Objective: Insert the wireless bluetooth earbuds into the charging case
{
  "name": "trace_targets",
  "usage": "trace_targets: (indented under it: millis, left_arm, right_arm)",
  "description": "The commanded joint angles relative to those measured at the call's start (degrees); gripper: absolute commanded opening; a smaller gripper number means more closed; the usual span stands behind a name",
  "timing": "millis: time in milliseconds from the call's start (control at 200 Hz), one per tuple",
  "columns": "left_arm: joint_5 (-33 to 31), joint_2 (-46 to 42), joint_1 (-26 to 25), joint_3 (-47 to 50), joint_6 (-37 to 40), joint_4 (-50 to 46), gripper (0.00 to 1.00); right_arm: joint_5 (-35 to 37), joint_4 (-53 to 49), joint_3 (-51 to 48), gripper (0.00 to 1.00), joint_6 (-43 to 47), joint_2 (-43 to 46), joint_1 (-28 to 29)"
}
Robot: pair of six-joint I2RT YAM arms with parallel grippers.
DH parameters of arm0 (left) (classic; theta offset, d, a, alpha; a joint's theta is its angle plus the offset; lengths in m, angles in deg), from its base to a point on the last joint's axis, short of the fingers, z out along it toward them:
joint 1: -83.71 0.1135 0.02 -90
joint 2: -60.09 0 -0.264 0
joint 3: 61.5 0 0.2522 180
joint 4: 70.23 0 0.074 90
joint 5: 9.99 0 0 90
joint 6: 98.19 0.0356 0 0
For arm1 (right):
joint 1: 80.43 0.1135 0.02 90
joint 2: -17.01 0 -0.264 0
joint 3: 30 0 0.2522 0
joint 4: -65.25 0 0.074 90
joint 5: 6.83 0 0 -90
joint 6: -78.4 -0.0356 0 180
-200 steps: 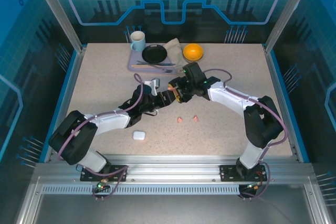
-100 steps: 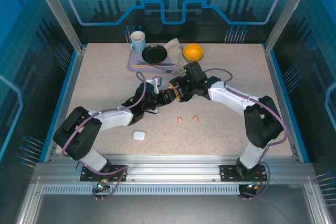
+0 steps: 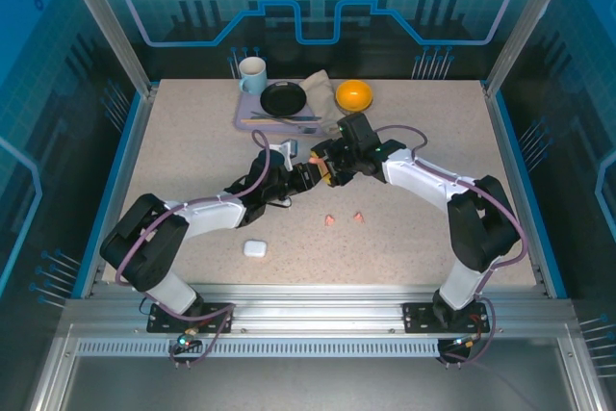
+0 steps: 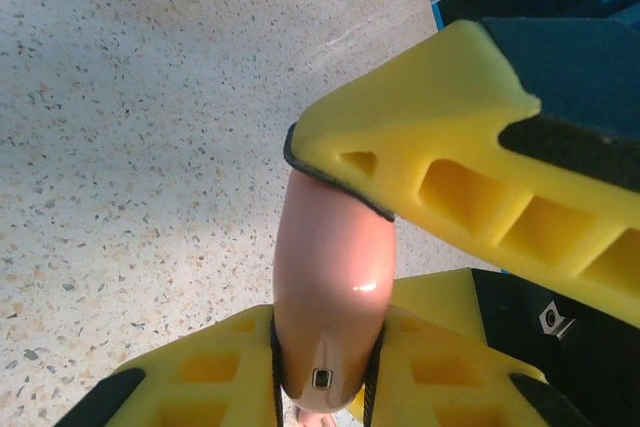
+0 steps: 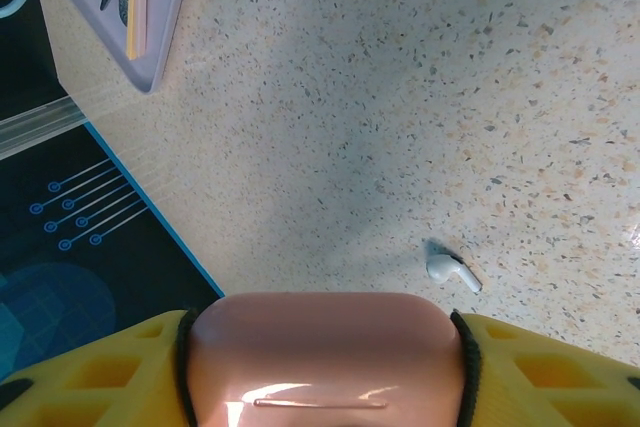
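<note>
While the white case point(image 3: 254, 248) lay on the speckled surface point(image 3: 183, 161) close to the left arm, the left pincer point(image 3: 296, 176) sat over the middle of the surface, clenched on a salmon-pink case point(image 4: 330, 277). In the left wrist view its yellow fingers point(image 4: 200, 372) pressed on both sides of the case's near end, where a small port showed. Just to the right, the right pincer point(image 3: 323, 166) faced it nose to nose and grasped the same case. One of its fingers point(image 4: 470, 137) bore on the far end in the left wrist view, and in the right wrist view the case sat wedged between its black pads, a thin seam line across its face. Beyond the case in that view, a white earbud point(image 5: 452, 273) lay on its side on the surface. Nearer the arm bases and a little further right, two pink earbuds point(image 3: 330, 221) point(image 3: 358, 217) lay loose, close together and apart from both cases. At the back, a lilac tray point(image 3: 243, 122) carried a mug point(image 3: 252, 73) and a black plate point(image 3: 283, 97), with a round orange object point(image 3: 353, 95) to its right.
</note>
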Motion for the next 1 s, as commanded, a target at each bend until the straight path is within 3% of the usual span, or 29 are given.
trace_targets:
  millis: [0, 220, 370, 525, 755, 995]
  left_arm:
    - [0.56, -0.74, -0.56, -2.61, 1.07, 1.2, 0.18]
    - [2.45, -3.29, -0.26, -3.22, 3.89, -2.94, 0.08]
    - [7.2, -5.72, 1.36, -3.93, 6.95, -7.97, 0.04]
    - [16.69, -8.47, 5.04, -5.74, 11.16, -15.23, 0.03]
    - [25.93, -11.69, 9.51, -9.58, 16.94, -26.43, 0.05]
    - [31.92, -10.61, 10.1, -13.79, 19.53, -32.08, 0.05]
  right_arm:
    - [-1.27, 0.82, -0.03, 0.59, -0.41, 1.25, -0.49]
    - [-1.04, -1.08, 0.71, 0.81, 2.43, 4.0, -2.0]
    - [-0.44, -3.9, 0.59, 0.85, 8.13, 8.46, -5.22]
    - [-0.88, -6.44, -1.53, 0.89, 23.47, 15.0, -10.0]
    - [-10.82, 7.9, -12.59, 0.89, 56.55, 25.86, -10.99]
    - [-20.87, 14.94, -17.66, 0.86, 63.12, 26.65, -8.98]
